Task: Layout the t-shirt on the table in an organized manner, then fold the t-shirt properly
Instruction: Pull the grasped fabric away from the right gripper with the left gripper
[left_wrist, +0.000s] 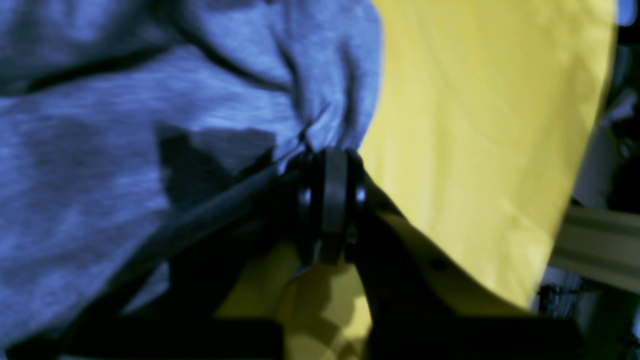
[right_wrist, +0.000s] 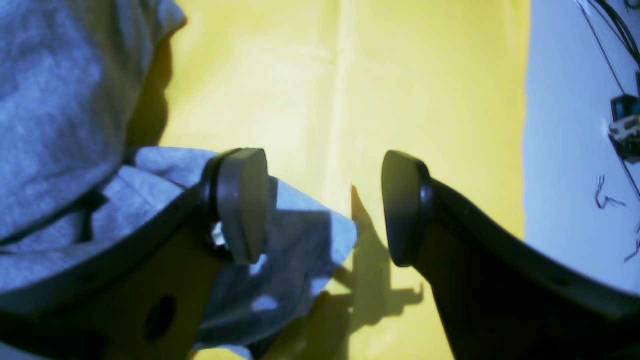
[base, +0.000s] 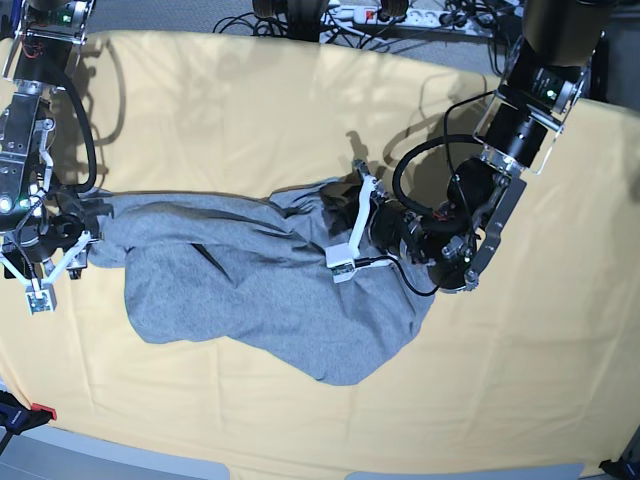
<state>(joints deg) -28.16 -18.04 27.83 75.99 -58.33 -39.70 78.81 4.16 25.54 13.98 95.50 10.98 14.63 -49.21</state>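
The grey t-shirt (base: 260, 275) lies crumpled and stretched sideways across the middle of the yellow table (base: 250, 100). My left gripper (base: 348, 235) sits at the shirt's upper right part. In the left wrist view the left gripper (left_wrist: 334, 155) is shut, its jaws pinching a bunched fold at the edge of the t-shirt (left_wrist: 150, 150). My right gripper (base: 62, 265) is at the shirt's left end. It (right_wrist: 322, 205) stands open, and a corner of the t-shirt (right_wrist: 300, 235) lies under its left finger (right_wrist: 242, 200) and reaches partway into the gap.
Cables and a power strip (base: 390, 15) run along the table's far edge. The near table edge crosses the bottom of the base view, with a small red-and-black item (base: 30, 412) at the lower left. Pale floor (right_wrist: 565, 150) shows beyond the table edge in the right wrist view.
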